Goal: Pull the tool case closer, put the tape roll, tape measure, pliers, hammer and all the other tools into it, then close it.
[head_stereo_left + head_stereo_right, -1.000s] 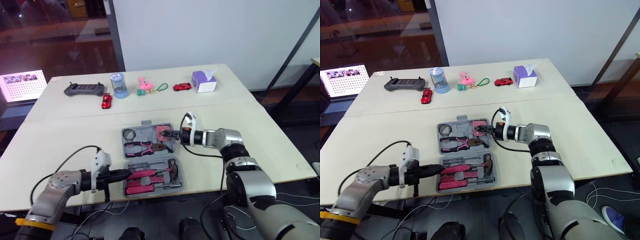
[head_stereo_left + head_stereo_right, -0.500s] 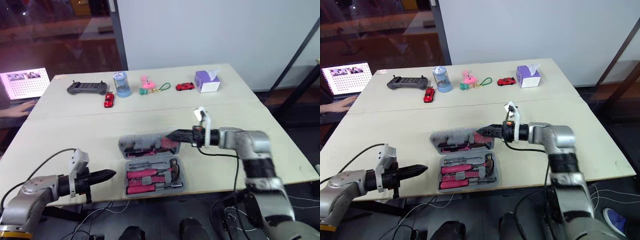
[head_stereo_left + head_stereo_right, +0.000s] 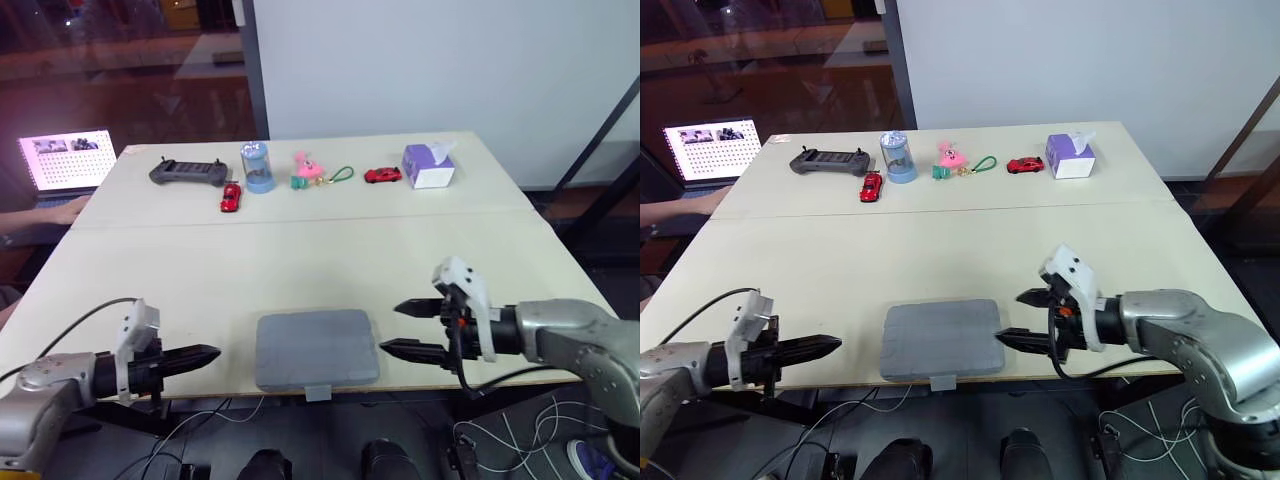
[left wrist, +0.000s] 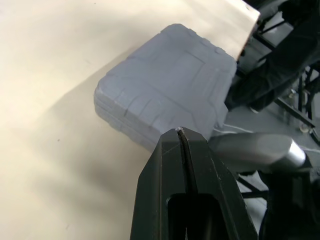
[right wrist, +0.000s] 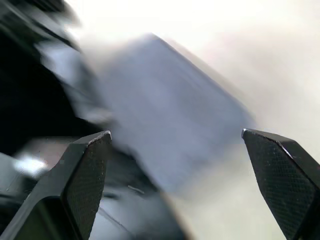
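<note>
Looking down from the head camera: a grey moulded plastic tool case (image 3: 317, 348) lies flat with its lid shut at the near edge of the pale tabletop (image 3: 300, 255). Its latch tab overhangs the rim. The left hand (image 3: 203, 354) hovers to the case's left, apart from it, with its two black fingers pressed together. The right hand (image 3: 391, 328) sits close against the case's right side with its fingers spread wide (one above the other). Whether the lower tip touches the case cannot be told.

Along the far side of the tabletop, left to right, are:
- a black game controller (image 3: 186, 172)
- a small red toy car (image 3: 231, 197)
- a pale blue cylindrical jar (image 3: 257, 167)
- a pink soft toy (image 3: 305, 170)
- a green cord loop (image 3: 343, 175)
- a second red toy car (image 3: 382, 175)
- a purple tissue box (image 3: 430, 166)

A lit laptop screen (image 3: 65, 160) stands beyond the left corner.

Left wrist view: the left hand (image 4: 180, 131) shows its fingers (image 4: 160, 200) meeting along a thin seam. The shut case (image 4: 167, 95) lies beyond the tips, one corner at the tabletop's edge.

Right wrist view: the right hand (image 5: 176, 133) has its textured fingertips (image 5: 90, 165) far apart. The case (image 5: 170, 95), blurred, lies beyond the gap.
</note>
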